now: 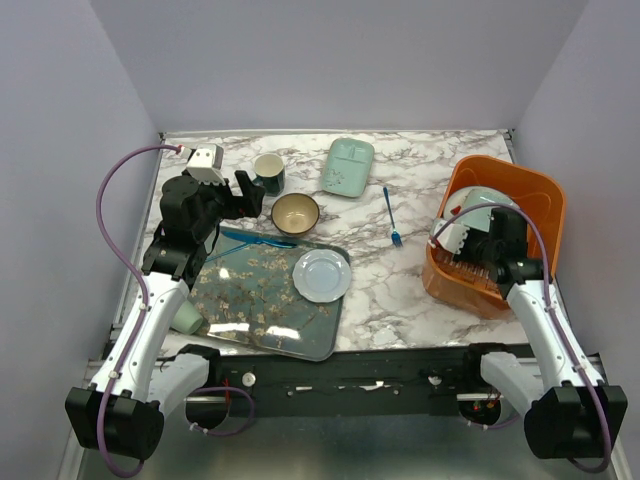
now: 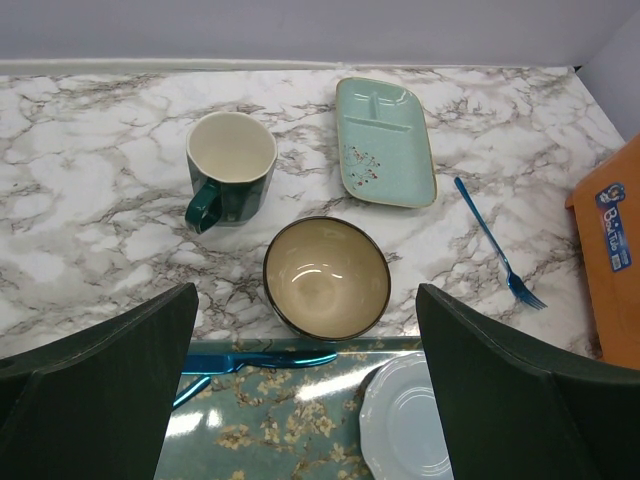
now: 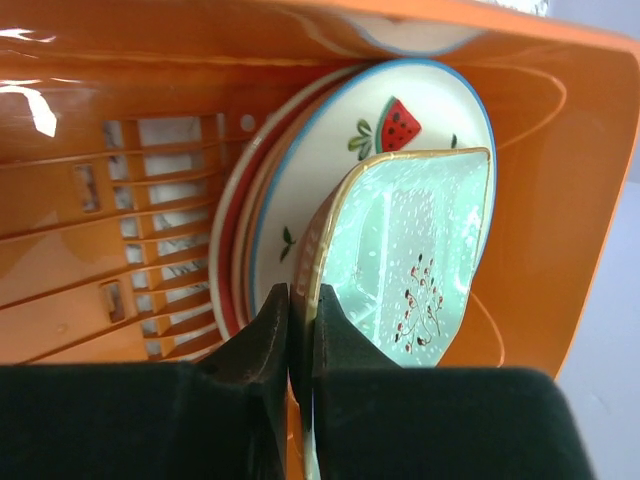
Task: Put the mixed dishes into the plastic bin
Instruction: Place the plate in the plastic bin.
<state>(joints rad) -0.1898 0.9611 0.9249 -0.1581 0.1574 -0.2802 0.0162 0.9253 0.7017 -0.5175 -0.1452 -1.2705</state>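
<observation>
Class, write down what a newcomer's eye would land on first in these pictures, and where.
The orange bin at far right, with plates stacked on edge inside and the right gripper pinching a mint dish there. Next, the dark floral tray front left, carrying a pale plate.

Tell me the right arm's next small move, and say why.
Probably open the right fingers and let go. They pinch the mint dish by its rim, and it already stands inside the bin, leaning against the watermelon plate. Whether its lower edge is seated is hidden, so a slight lowering first may be safer.
</observation>
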